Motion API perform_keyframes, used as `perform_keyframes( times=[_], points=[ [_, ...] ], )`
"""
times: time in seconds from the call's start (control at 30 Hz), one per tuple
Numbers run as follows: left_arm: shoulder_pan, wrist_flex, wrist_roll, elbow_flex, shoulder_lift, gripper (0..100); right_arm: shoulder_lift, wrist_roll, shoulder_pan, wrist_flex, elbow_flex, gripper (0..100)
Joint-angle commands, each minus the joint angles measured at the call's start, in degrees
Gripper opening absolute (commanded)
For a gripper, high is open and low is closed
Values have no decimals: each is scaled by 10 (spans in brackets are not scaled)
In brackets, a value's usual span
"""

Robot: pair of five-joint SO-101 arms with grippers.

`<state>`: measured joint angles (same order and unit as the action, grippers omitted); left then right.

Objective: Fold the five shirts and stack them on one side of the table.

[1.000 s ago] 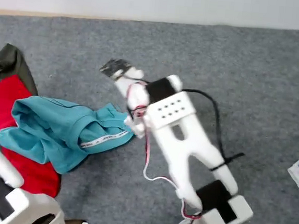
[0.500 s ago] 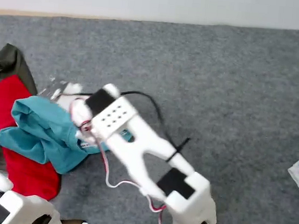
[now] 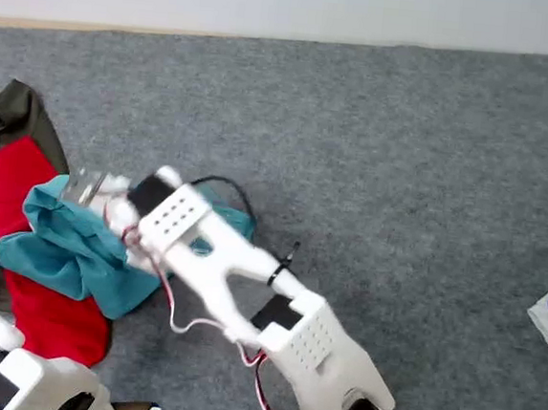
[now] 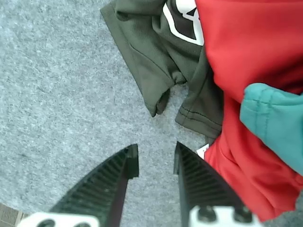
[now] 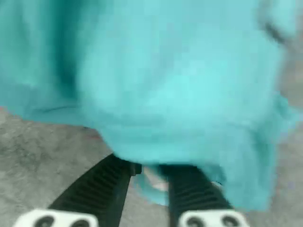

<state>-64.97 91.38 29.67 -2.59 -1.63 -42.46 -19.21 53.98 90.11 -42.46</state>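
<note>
Right tool [image 5: 150,169] at teal shirt [image 3: 69,245], grip unclear: best pinch one hem layer, drag onto grey worktop [image 3: 403,159]. Left tool [image 4: 154,156] narrowly parted, empty.

A teal shirt [image 3: 69,245], red shirt [image 3: 12,177], olive shirt [image 3: 8,115], grey table [image 3: 430,180]

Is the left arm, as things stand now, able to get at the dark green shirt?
Probably yes. The left gripper hangs open over the bare table, just short of the dark green shirt, whose near hem and sleeve lie uncovered. The red shirt covers only its farther part.
</note>
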Motion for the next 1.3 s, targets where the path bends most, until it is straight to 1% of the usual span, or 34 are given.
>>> perform_keyframes(
  times=[0.0,0.1,0.2,0.33,0.5,0.7,0.87,0.93,0.97,1.1,1.13,1.27],
  points=[
    [2,-8,-4,2,-30,133,11,1,-49,63,-78,6],
    [6,-8,-4,3,-30,133,12,1,-84,130,-133,10],
    [13,-6,-4,4,-30,133,36,-6,-133,127,-149,10],
    [29,-4,-4,5,-31,133,63,-66,-198,127,-151,10],
    [50,-4,-4,5,-31,133,65,-87,-317,127,-150,10],
    [73,-3,-4,5,-31,133,15,-105,-448,127,-150,10],
    [95,16,-4,5,-31,133,-31,-110,-525,127,-150,10],
    [101,17,-4,5,-31,133,-37,-120,-543,128,-152,17],
    [102,17,-4,5,-31,133,-35,-124,-546,128,-153,38],
    [102,14,-4,5,-31,133,28,-112,-531,127,-154,209],
    [102,14,-4,5,-31,133,47,-107,-519,127,-154,233],
    [110,13,-4,3,-30,133,105,-109,-457,127,-153,220]
  ],
)
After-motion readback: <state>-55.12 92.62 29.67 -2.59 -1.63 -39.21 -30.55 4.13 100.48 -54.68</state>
